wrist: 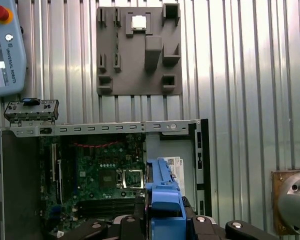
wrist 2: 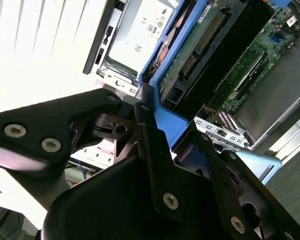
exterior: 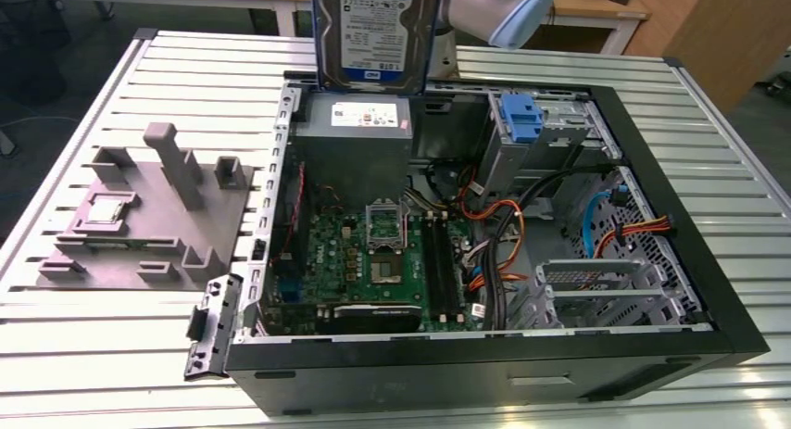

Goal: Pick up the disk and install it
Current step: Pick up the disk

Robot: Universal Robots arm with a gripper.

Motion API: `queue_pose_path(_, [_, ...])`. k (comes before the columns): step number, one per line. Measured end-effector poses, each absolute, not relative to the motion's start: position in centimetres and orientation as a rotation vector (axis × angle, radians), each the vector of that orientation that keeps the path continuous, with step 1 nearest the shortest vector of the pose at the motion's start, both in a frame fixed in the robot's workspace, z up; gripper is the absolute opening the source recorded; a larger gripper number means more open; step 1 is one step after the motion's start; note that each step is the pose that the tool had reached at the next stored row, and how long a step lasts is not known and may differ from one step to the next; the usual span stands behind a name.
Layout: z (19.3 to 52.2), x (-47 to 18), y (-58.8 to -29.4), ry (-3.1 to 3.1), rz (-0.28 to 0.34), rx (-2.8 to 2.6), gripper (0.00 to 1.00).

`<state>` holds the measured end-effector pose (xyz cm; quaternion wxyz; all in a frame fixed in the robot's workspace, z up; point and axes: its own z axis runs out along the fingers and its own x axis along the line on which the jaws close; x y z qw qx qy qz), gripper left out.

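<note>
The disk (exterior: 369,31) hangs upright above the back edge of the open computer case (exterior: 668,216), just over the grey power supply (exterior: 352,137). Its white-and-blue label faces the exterior camera, and its top runs out of the picture. In the second wrist view my gripper (wrist 2: 157,122) is shut on the disk's blue bracket (wrist 2: 176,75), with the drive's green circuit board (wrist 2: 210,35) beyond it. In the first wrist view the blue bracket (wrist: 162,192) stands between my black fingers (wrist: 205,227), above the power supply.
Inside the case are an upright blue carrier (exterior: 525,123), a metal drive cage (exterior: 594,290) and orange and black cables (exterior: 507,234). A grey fixture plate (exterior: 148,216) lies on the slatted table at the exterior view's left. A teach pendant (wrist: 5,45) lies near the case.
</note>
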<state>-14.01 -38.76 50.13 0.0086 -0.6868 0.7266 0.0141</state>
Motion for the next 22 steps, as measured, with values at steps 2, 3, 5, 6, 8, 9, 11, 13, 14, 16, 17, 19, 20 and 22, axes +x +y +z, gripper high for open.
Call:
queue_pose_path(2, [50.13, -13.91, -38.76, 2.270, 0.044, -2.146, 0.36])
queue_pose_path(3, [50.12, -13.86, -38.76, 2.270, 0.044, -2.146, 0.36])
queue_pose_path(5, [50.13, -13.75, -38.76, 2.270, 0.044, -2.146, 0.36])
queue_pose_path(6, [50.13, -13.70, -38.76, 2.270, 0.044, -2.146, 0.36])
queue_pose_path(8, [50.13, -13.60, -38.76, 2.270, 0.044, -2.146, 0.36])
queue_pose_path(9, [50.12, -13.61, -38.77, 2.270, 0.044, -2.146, 0.36])
queue_pose_path(11, [50.12, -13.72, -38.76, 2.270, 0.044, -2.146, 0.36])
queue_pose_path(13, [50.12, -13.72, -38.76, 2.270, 0.044, -2.146, 0.36])
queue_pose_path(14, [50.12, -13.78, -38.76, 2.270, 0.044, -2.146, 0.36])
queue_pose_path(16, [50.12, -13.83, -38.76, 2.270, 0.044, -2.146, 0.36])
queue_pose_path(17, [50.13, -13.83, -38.76, 2.270, 0.044, -2.146, 0.36])
queue_pose_path(19, [50.12, -13.86, -38.76, 2.270, 0.044, -2.146, 0.36])
queue_pose_path(20, [50.12, -13.86, -38.76, 2.270, 0.044, -2.146, 0.36])
queue_pose_path(22, [50.12, -13.86, -38.76, 2.270, 0.044, -2.146, 0.36])
